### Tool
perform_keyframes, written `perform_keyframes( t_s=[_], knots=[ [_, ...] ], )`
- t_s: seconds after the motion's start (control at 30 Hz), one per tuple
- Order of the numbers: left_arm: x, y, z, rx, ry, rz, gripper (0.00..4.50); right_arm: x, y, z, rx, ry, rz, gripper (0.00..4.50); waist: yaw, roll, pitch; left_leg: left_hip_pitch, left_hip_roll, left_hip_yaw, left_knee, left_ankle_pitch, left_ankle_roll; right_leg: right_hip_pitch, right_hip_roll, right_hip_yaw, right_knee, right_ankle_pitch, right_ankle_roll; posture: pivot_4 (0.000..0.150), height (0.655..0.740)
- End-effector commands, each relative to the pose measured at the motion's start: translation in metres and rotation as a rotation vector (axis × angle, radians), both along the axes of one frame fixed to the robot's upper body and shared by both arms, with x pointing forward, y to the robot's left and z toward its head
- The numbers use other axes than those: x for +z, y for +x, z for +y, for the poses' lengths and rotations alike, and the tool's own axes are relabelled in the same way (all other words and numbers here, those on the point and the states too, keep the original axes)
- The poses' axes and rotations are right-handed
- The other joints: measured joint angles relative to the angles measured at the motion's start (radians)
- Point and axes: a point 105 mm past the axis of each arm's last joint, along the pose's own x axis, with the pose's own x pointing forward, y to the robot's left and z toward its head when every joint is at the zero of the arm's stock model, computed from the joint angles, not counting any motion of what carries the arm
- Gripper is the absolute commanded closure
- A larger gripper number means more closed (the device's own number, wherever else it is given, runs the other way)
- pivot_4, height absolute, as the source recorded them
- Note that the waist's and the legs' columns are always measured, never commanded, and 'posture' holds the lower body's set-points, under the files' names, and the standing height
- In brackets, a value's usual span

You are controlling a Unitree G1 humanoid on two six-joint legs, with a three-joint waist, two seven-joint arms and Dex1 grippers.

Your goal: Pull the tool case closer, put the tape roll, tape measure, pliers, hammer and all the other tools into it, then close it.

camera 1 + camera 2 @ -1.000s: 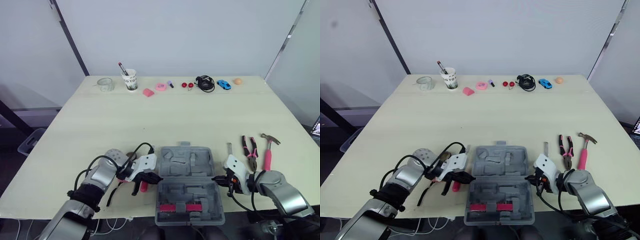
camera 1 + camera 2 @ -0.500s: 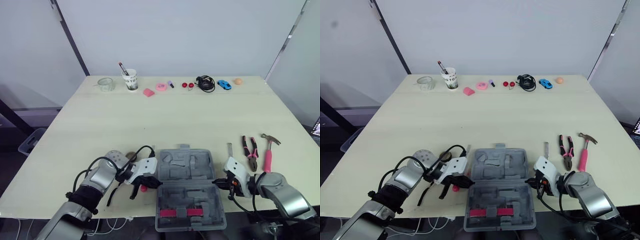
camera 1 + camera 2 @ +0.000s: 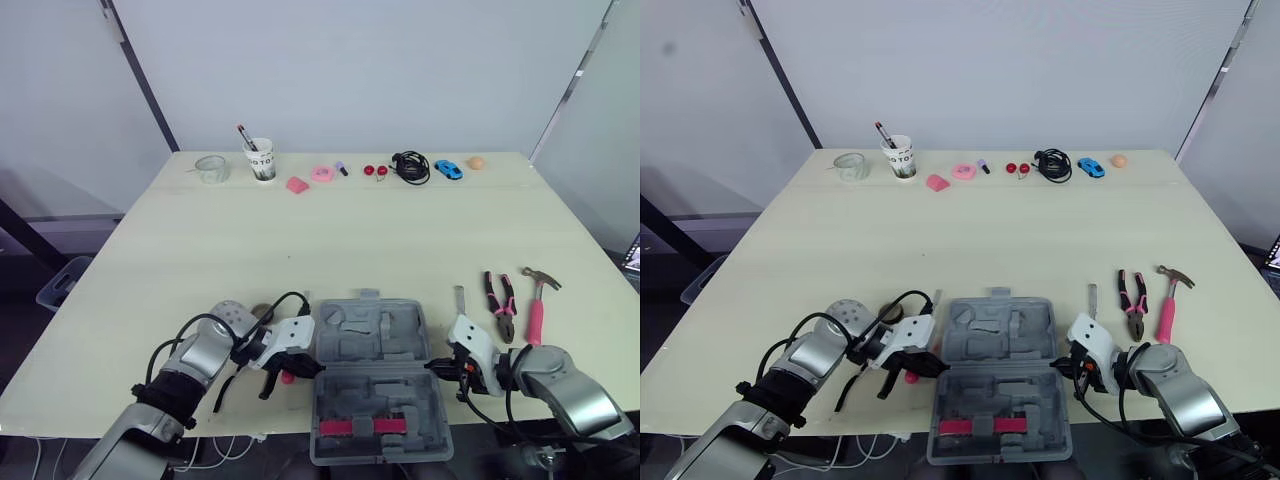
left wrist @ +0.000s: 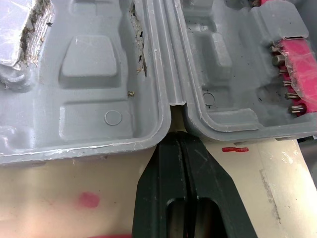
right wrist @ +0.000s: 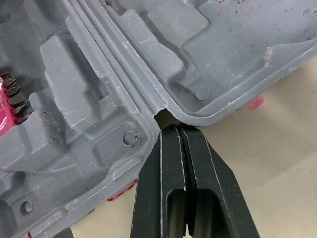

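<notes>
Your tool case (image 3: 375, 370) lies open and flat at the near edge of the table (image 3: 350, 230), both grey halves facing up and the hinge running across between your two grippers. The near half juts a little past the table edge and holds a pink bit holder (image 3: 372, 426) with a row of metal bits in it.

Your left gripper (image 4: 178, 140) has its two black fingers pressed together with nothing between them. The tips sit at the notch where the two halves meet on the case's left side. Your right gripper (image 5: 176, 130) is the same: fingers pressed together, empty, tips at the hinge notch on the case's right side.

To the right of the case you have a slim grey tool (image 3: 459, 298), then the pliers (image 3: 500, 300) with pink and black handles, then the hammer (image 3: 537, 305) with a pink grip. All three lie on the table, outside the case. A grey tape roll (image 3: 226, 312) sits just behind your left forearm, and a small red object (image 3: 288, 377) lies under the left gripper.

Along the far edge stand a glass (image 3: 210, 168) and a paper cup (image 3: 261, 160) with a pen (image 3: 244, 136) in it. The cup's dark lettering is too small to read. Further right are a black cable (image 3: 410, 166) and a blue toy car (image 3: 448, 169).
</notes>
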Motion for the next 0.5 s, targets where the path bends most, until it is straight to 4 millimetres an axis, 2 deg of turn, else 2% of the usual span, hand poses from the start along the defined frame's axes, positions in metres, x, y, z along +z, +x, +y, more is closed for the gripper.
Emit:
perform_keyframes(
  t_s=[0.03, 0.5],
  knots=[
    [-0.012, -0.0101, -0.0022, -0.04, 0.033, 0.045, 4.47, 0.0059, 0.0018, 0.0064, 0.027, 0.025, -0.027, 4.5, 0.0, 0.0, 0.0, 0.0, 0.0, 0.0, 0.0, 0.0, 0.0, 0.0, 0.0, 0.0, 0.0, 0.0, 0.0, 0.15, 0.74],
    [-0.0105, -0.006, -0.0002, -0.055, 0.029, 0.014, 4.47, 0.0028, -0.0023, 0.0032, 0.033, 0.021, -0.002, 4.5, 0.0, 0.0, 0.0, 0.0, 0.0, 0.0, 0.0, 0.0, 0.0, 0.0, 0.0, 0.0, 0.0, 0.0, 0.0, 0.15, 0.74]
  ],
)
